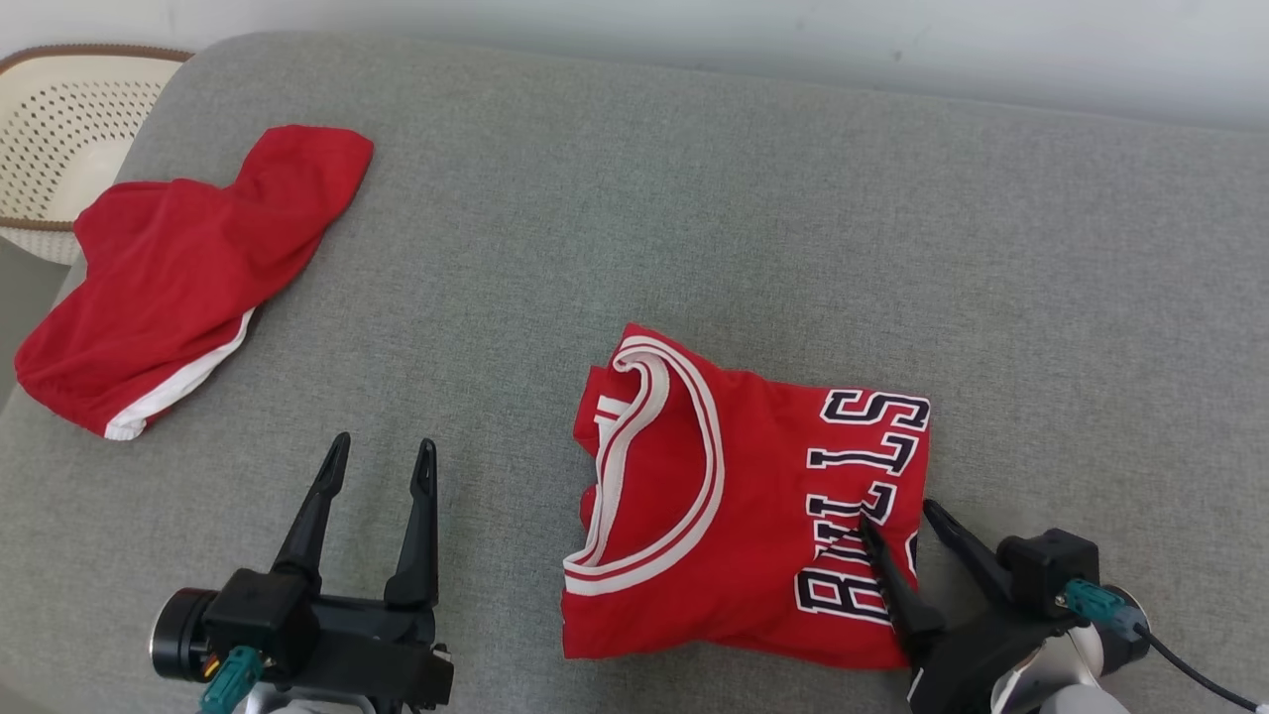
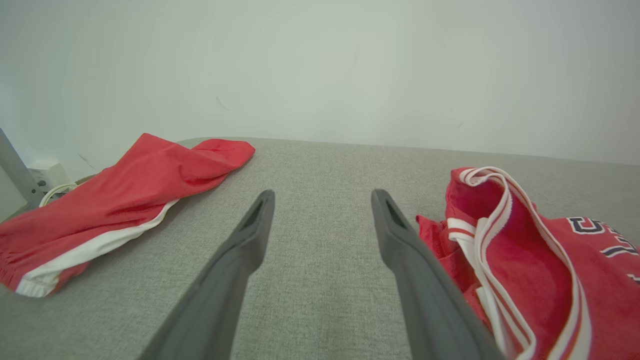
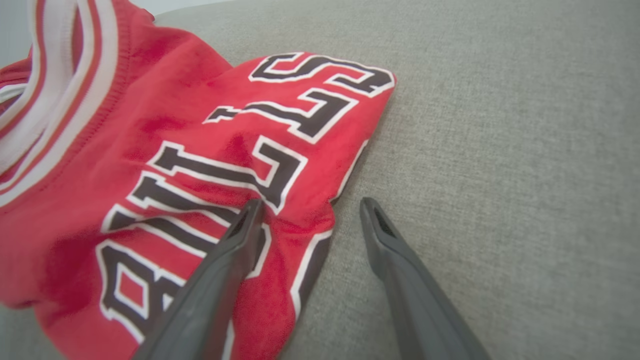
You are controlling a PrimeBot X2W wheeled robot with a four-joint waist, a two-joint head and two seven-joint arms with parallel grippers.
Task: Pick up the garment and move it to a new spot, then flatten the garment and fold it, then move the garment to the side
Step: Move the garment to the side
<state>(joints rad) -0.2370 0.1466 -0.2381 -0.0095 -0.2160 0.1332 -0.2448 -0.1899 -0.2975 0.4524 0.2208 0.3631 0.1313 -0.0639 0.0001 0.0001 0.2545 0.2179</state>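
Peeking into head view: basket [image 1: 61,134], beyond shorts [image 1: 758,491]

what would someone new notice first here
The folded red jersey with dark BULLS lettering, lying on the grey cushion right of centre, grabs the eye first. The right gripper sits open at its lettered edge, one finger over the cloth. At the far left lie crumpled red shorts with a white stripe.

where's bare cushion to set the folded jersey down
Free: the grey cushion behind the jersey up to the wall, and everything right of it. Narrower gap between shorts and jersey, beyond the left claw. Crowded: left end, under the shorts.
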